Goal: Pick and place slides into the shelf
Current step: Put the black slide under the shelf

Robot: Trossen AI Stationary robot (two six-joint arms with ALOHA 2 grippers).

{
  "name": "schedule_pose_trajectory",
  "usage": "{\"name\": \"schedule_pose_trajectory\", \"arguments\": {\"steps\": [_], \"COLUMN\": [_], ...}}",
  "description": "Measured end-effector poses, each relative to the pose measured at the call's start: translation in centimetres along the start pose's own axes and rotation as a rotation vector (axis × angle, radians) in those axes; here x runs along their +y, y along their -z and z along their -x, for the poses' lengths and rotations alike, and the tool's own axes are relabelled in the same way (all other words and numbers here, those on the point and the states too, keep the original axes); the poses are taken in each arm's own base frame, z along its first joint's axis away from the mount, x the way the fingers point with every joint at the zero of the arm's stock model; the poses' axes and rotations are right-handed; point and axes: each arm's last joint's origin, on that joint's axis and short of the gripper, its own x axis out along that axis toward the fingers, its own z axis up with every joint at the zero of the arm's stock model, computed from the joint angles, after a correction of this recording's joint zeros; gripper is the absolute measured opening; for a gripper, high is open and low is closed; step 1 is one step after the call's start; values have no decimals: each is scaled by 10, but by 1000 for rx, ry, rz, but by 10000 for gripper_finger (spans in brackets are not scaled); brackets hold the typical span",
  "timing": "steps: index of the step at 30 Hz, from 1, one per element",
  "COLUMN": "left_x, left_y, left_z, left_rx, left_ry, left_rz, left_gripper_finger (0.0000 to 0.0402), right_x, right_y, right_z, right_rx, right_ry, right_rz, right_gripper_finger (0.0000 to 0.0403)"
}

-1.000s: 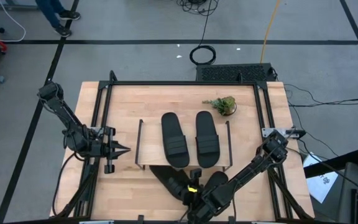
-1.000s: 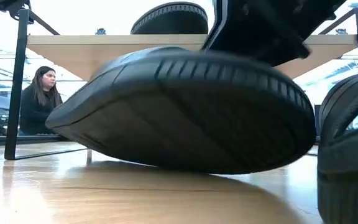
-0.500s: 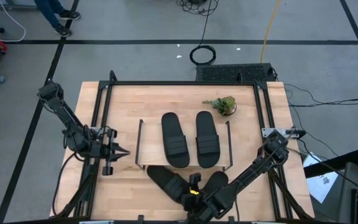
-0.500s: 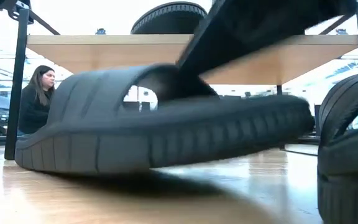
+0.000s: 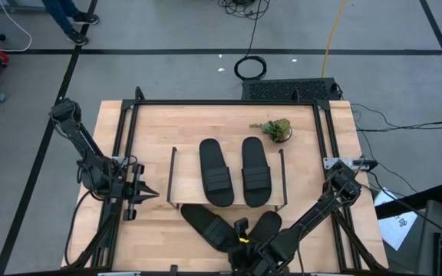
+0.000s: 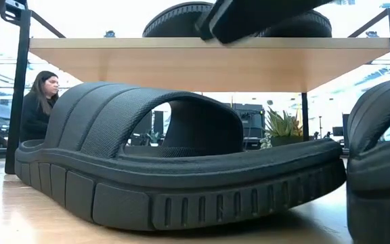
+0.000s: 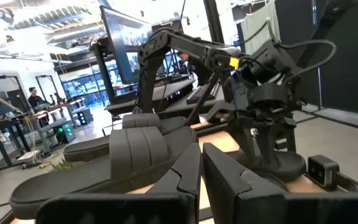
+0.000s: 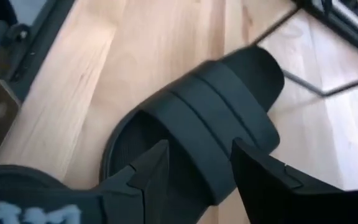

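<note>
Two black slides (image 5: 218,172) (image 5: 255,170) lie side by side on the shelf's wooden top board (image 5: 186,172). Two more rest sole-down on the table before the shelf's near edge: a left one (image 5: 204,222) (image 6: 181,169) (image 8: 210,118), lying slantwise, and a right one (image 5: 267,224) (image 6: 384,163). My right gripper (image 5: 240,230) (image 8: 201,165) hovers open above the left one, its fingers straddling the ribbed strap without touching; in the low view it (image 6: 263,17) stands well above the slide. My left gripper (image 5: 148,192) (image 7: 201,155) waits shut at the shelf's left side.
A small potted plant (image 5: 276,129) (image 6: 283,125) stands on the table beyond the shelf's far right corner. Black wire side frames (image 5: 171,176) bound the shelf. A person (image 6: 42,102) sits in the room behind. Bare tabletop lies left of the near slides (image 5: 152,230).
The left near slide, tilted up in my right gripper a second ago, has come down flat on the table with its far end by the shelf's near edge. My right gripper has let go of it, risen clear and drawn back toward the near edge.
</note>
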Motion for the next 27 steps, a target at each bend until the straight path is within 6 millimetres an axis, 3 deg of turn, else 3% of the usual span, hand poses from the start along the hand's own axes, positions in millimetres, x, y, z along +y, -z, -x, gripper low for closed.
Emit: {"name": "schedule_pose_trajectory", "arguments": {"steps": [11, 27], "left_x": [-2, -3], "left_y": [5, 6], "left_z": [1, 1], "left_rx": [42, 46], "left_ry": [20, 21], "left_rz": [-3, -7], "left_gripper_finger": [26, 26], "right_x": [1, 13], "right_y": [-6, 13], "right_z": [1, -21], "right_rx": [-53, 3], "right_ry": [37, 152], "right_rz": [365, 433], "right_gripper_finger": [157, 189]}}
